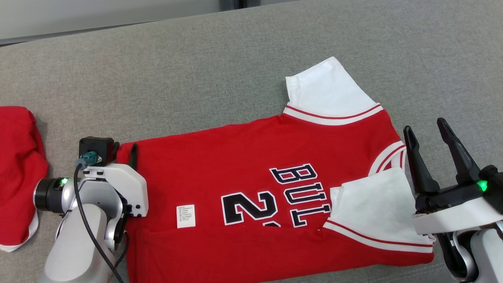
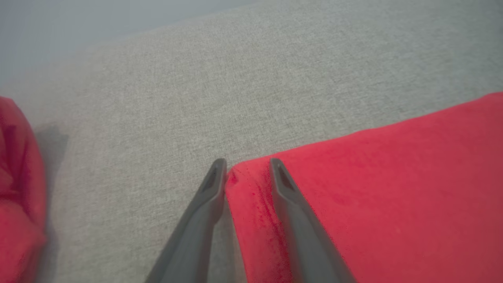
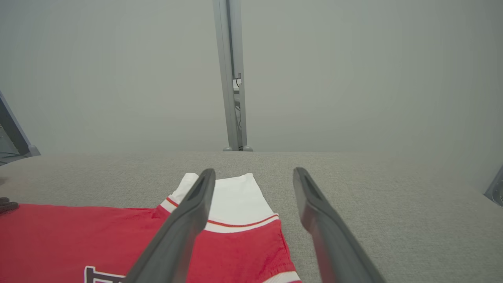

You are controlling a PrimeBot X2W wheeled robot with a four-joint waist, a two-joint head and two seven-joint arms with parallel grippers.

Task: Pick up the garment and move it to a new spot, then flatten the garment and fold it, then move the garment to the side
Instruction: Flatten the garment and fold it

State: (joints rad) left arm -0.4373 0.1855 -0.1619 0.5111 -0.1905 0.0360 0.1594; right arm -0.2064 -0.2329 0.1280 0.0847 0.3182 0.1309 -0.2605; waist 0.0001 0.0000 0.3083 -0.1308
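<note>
Straddling garment [image 2: 373, 177] corner, left fingers [image 2: 289, 188] partly open.

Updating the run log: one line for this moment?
left gripper: open, astride jersey hem corner | right gripper: open, beside folded sleeve | jersey: flat, near edge folded in

Head view: from high above near edge of grey fabric surface [image 1: 196, 70], facing steeply down, wide enough for almost whole jersey [image 1: 255, 173]. Left wrist view: low, very near, aimed across jersey's left corner toward far edge (blurred beyond). Right wrist view: low over right end, facing far edge. Shared with head view: white sleeve [image 3: 235, 196], left corner.
</note>
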